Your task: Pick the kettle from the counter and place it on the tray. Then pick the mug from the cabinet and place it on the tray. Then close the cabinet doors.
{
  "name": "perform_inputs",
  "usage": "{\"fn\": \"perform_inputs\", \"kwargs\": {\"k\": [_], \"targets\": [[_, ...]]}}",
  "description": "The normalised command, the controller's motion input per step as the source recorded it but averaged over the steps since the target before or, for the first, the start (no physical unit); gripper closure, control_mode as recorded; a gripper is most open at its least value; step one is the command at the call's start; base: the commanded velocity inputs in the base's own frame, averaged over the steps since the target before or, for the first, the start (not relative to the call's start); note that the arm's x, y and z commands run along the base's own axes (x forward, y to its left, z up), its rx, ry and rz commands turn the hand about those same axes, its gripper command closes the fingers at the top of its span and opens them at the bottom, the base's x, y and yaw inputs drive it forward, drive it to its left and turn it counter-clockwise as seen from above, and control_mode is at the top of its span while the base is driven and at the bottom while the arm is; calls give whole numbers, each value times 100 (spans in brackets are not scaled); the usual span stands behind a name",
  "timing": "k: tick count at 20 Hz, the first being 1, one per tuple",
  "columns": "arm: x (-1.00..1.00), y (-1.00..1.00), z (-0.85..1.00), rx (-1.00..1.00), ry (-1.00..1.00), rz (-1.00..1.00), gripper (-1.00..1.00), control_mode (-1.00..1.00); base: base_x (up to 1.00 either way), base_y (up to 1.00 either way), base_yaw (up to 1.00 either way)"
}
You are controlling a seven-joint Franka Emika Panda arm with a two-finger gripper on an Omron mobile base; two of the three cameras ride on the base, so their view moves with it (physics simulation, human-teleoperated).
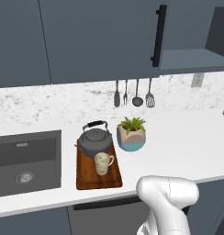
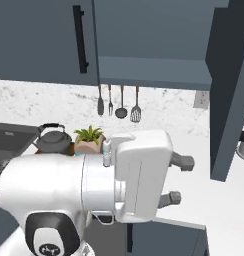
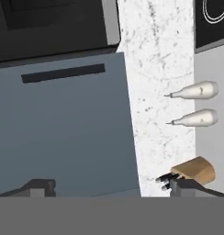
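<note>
The dark grey kettle stands at the far end of the reddish-brown tray on the white counter. The cream mug sits on the tray just in front of the kettle. Above, the left cabinet door lies flush with its neighbours. The right cabinet door stands swung out, baring the cabinet shelf. My gripper is open and holds nothing; it points right, below the shelf and left of the open door. In the hand view, the gripper faces a slate-blue door panel with a black bar handle.
A potted plant stands right of the kettle. The dark sink lies to the left. Utensils hang on the marble wall. Two bottles and a knife block stand further right, near a black cooktop.
</note>
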Motion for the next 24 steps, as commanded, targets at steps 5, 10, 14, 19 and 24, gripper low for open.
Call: {"fn": "perform_inputs", "kwargs": {"k": [5, 10, 14, 19, 24], "targets": [[-20, -46, 6, -15, 3, 0, -100, -100, 0, 0, 0], [-4, -35, 16, -3, 10, 0, -100, -100, 0, 0, 0], [0, -27, 19, 0, 8, 0, -100, -100, 0, 0, 0], [12, -27, 20, 0, 8, 0, -100, -100, 0, 0, 0], [18, -30, 6, 1, 2, 3, -100, -100, 0, 0, 0]]}}
